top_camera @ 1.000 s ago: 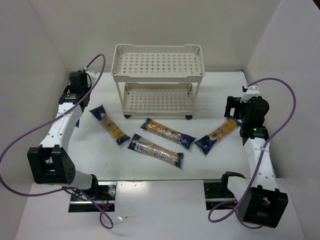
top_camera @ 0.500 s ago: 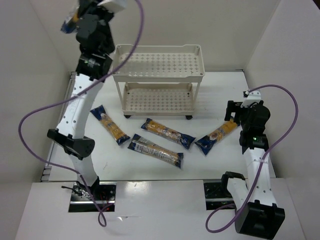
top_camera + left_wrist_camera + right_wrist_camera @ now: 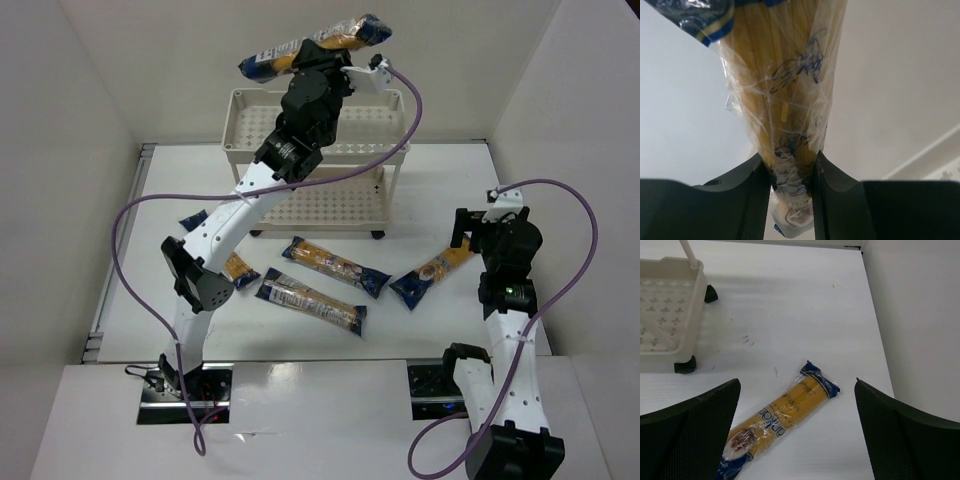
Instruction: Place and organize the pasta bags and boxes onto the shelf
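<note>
Aloft, L tool (image 3: 790,172) squeezes crinkly clear-plastic pkt (image 3: 785,75) of long yellow pasta.

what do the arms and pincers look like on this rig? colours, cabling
Both alike: left arm and right arm have white links with black joint housings. A purple cable loops loosely off each, running up to the wrist. Left pincer and right pincer each have two broad black fingers; the right one's show a fine mesh-like texture. No markings legible.

L hand (image 3: 790,172) pinches clear pasta packet (image 3: 782,90), blue end at top.
</note>
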`<action>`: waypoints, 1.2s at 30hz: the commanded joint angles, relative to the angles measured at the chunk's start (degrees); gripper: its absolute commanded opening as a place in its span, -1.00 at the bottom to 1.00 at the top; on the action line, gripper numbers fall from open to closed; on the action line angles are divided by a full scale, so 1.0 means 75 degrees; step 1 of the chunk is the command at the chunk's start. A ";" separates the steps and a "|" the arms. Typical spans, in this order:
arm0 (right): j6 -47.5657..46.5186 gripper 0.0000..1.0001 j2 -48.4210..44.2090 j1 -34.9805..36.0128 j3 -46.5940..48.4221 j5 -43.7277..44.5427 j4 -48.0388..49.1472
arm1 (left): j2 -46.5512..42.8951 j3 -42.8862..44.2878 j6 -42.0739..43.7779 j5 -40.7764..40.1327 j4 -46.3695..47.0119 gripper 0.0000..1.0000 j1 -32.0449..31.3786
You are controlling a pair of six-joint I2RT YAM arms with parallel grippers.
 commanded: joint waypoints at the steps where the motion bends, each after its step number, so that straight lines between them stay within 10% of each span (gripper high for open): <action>1: -0.0079 1.00 -0.0201 0.0030 -0.0205 -0.0053 -0.0047 | -0.0580 0.0064 0.0380 -0.0346 0.0912 -1.00 0.0039; 8: -0.0009 1.00 -0.0271 0.0030 -0.0206 -0.0124 -0.0047 | -0.0744 -0.0627 0.0064 -0.0675 0.0524 -0.97 0.0039; 17: -0.0009 1.00 -0.0341 0.0030 -0.0206 -0.0194 0.0023 | -0.0885 -0.1074 -0.0287 -0.0757 -0.0003 1.00 0.0039; 36: 0.2441 1.00 0.0445 0.0030 0.0462 0.0123 -0.0387 | -0.1131 -0.1297 -0.1423 -0.0254 -0.0799 1.00 0.0039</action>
